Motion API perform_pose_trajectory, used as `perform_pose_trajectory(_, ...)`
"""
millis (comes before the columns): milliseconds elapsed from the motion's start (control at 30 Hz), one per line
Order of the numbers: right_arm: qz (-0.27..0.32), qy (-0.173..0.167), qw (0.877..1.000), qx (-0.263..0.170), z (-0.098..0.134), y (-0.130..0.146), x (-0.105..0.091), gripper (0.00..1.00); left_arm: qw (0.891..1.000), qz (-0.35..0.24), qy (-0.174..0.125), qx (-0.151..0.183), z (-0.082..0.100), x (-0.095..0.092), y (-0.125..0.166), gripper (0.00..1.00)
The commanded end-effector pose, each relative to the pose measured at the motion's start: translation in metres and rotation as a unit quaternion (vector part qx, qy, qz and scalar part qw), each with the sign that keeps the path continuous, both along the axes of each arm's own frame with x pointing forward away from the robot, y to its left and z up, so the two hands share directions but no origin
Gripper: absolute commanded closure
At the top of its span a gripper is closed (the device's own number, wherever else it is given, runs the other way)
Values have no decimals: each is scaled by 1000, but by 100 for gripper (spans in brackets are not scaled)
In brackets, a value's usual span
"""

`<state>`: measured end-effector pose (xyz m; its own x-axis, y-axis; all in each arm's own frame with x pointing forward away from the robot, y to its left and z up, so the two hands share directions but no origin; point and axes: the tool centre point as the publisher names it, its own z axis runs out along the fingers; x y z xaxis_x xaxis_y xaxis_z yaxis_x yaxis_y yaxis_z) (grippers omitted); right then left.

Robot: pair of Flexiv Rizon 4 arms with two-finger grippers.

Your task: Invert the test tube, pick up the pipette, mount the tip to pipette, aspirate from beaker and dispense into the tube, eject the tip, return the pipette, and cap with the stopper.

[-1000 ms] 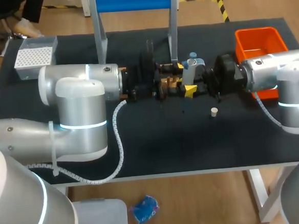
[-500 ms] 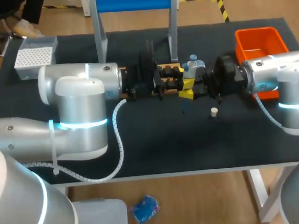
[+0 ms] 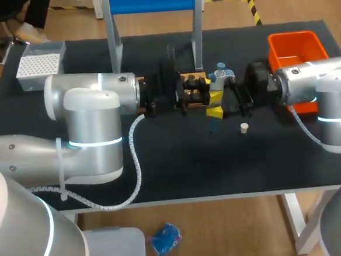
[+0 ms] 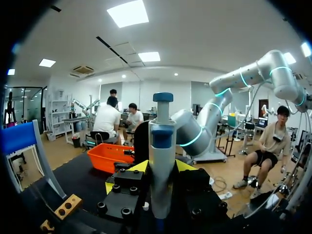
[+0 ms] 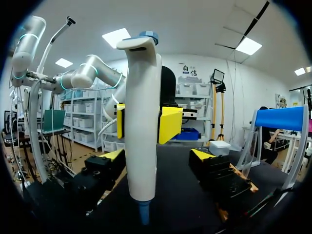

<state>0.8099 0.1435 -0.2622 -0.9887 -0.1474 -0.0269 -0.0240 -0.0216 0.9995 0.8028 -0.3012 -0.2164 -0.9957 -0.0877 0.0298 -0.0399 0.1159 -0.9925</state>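
A white pipette [image 3: 219, 75] with a blue top stands upright above the table's middle, between my two arms. My left gripper [image 3: 211, 94] is shut on its body. In the right wrist view the left gripper's yellow tips [image 5: 170, 124] press the pipette [image 5: 142, 122] from both sides. My right gripper [image 5: 156, 155] stands open around the pipette's lower part, its fingers clear of it. In the left wrist view the pipette [image 4: 162, 161] rises from between my left gripper [image 4: 162, 168]. A small white stopper [image 3: 244, 127] lies on the mat near my right gripper [image 3: 223, 101].
An orange bin [image 3: 296, 44] sits at the back right behind my right arm. A white tip box [image 3: 40, 65] is at the back left. A blue-topped metal stand [image 3: 153, 0] rises at the back middle. A wooden rack [image 4: 68, 206] lies under the grippers.
My left gripper closed on the pipette, then my right gripper opened and let go of it. Both arms stayed almost in place.
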Motion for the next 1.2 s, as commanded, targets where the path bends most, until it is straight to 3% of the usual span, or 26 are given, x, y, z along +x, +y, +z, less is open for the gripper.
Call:
perform_pose_trajectory(33,0,0,1000,0,0,0,0,0,1000,4,-2,-2,-1,-2,-1,100)
perform_pose_trajectory(433,-6,-5,1000,0,3,-10,-1,0,1000,4,-2,-2,-1,-2,-1,100)
perform_pose_trajectory(733,-23,-22,999,-15,20,-51,-7,0,1000,4,-2,-2,-1,-2,-1,100)
perform_pose_trajectory(1000,-61,-33,997,-31,27,-91,-2,0,1000,4,-2,-2,-1,-2,-1,100)
perform_pose_trajectory(1200,-74,-33,996,-40,27,-99,1,0,1000,4,-2,-2,-1,-2,-1,100)
